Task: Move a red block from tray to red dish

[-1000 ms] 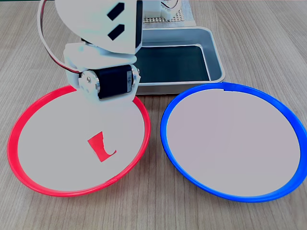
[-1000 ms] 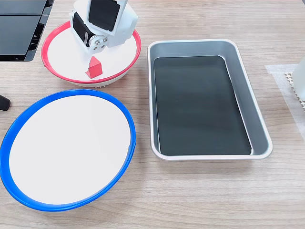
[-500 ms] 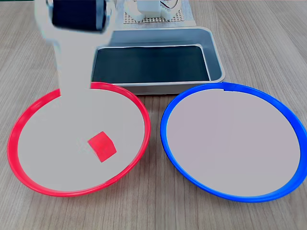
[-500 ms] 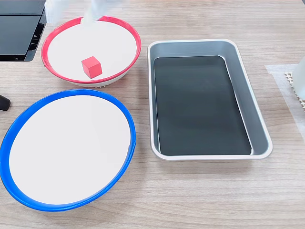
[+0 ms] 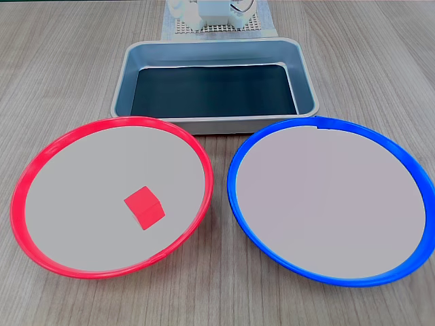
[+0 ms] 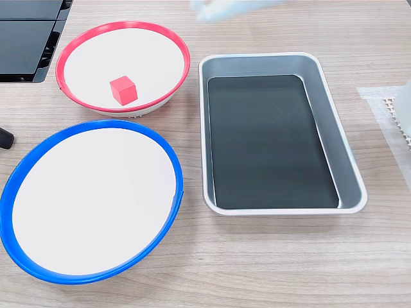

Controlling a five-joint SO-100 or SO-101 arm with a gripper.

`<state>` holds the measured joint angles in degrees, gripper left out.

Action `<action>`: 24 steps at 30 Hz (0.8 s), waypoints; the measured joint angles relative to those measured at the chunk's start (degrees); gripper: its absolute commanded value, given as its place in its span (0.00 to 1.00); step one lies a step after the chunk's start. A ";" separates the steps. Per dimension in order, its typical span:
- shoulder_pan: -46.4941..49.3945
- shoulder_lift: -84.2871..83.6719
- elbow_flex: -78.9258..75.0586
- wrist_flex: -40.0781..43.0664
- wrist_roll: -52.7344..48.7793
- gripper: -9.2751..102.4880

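The red block (image 5: 144,208) (image 6: 123,89) lies alone on the pale floor of the red dish (image 5: 112,123) (image 6: 122,24), a little off its centre, with nothing touching it. The tray (image 5: 307,75) (image 6: 324,122) stands beside the dish, its dark floor bare. A blurred white streak of the arm (image 6: 239,8) crosses the top edge of a fixed view, above the tray's end. It is too smeared to make out fingers or how they stand.
A blue-rimmed dish (image 5: 232,178) (image 6: 96,125) sits next to the red one. The arm's white base (image 5: 211,13) stands on a mesh mat behind the tray. A black flat object (image 6: 26,38) lies at the top left corner.
The arm has lifted off the red dish and swung away toward the tray side, leaving both views almost entirely. The red block stays where it was set down.
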<state>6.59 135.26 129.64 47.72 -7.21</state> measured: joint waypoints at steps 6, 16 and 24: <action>-3.52 28.56 27.25 1.93 1.93 0.08; -2.55 46.14 41.84 3.78 7.47 0.08; -1.93 53.96 43.51 9.05 9.40 0.08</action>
<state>4.66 189.23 173.14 56.78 2.20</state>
